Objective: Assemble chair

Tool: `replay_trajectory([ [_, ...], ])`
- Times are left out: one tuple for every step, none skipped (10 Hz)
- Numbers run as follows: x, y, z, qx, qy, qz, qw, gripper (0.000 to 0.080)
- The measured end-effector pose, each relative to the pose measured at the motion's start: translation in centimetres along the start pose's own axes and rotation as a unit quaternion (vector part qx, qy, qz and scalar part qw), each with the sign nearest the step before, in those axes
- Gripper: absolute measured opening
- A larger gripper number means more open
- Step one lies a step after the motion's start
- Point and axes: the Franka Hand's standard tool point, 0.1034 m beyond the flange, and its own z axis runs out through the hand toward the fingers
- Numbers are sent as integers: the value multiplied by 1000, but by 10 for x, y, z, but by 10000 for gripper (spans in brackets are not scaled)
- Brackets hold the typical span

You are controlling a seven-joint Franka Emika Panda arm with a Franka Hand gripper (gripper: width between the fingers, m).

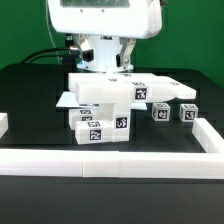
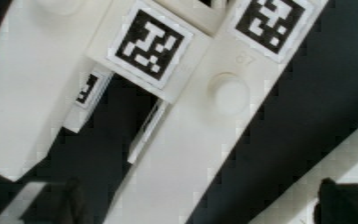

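Observation:
The chair's white tagged parts lie in a cluster mid-table. Two long pieces lie level over stacked panels and bars [image 1: 100,118], and two small cubes [image 1: 160,112] [image 1: 188,113] stand to the exterior view's right. My gripper [image 1: 103,68] hangs low over the back of the pile. In the wrist view it [image 2: 201,198] is open, its dark fingertips [image 2: 60,200] apart on either side of a long white bar [image 2: 185,150]. A dark gap shows between the bar and each finger. Tagged panels [image 2: 149,45] fill that view beyond the bar.
A long low white border wall [image 1: 110,162] runs along the front of the black table and up the exterior view's right side [image 1: 207,135]. A short piece of it shows at the left edge [image 1: 4,122]. Black cables trail behind the arm's base.

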Motion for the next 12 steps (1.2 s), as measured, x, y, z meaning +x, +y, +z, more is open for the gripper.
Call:
replay_trajectory([
  [-1,0,1,-2,0,-21,1000,648],
  [-10,-2,4,-10,3,-97,995,648],
  [-22,3,7,-7,0,-176,984,648],
  [-30,12,10,-6,-8,-239,971,648],
  [-34,15,10,-6,-12,-297,955,648],
  [-33,14,11,-6,-12,-318,948,648],
  [-33,15,11,-6,-12,-340,940,648],
  [-33,15,11,-5,-12,-381,925,648],
  [-33,15,11,-5,-13,-415,910,648],
  [-42,19,10,-6,-12,-428,904,648],
  [-56,29,8,-3,-14,-435,900,648],
  [-69,39,7,2,-14,-433,901,648],
])
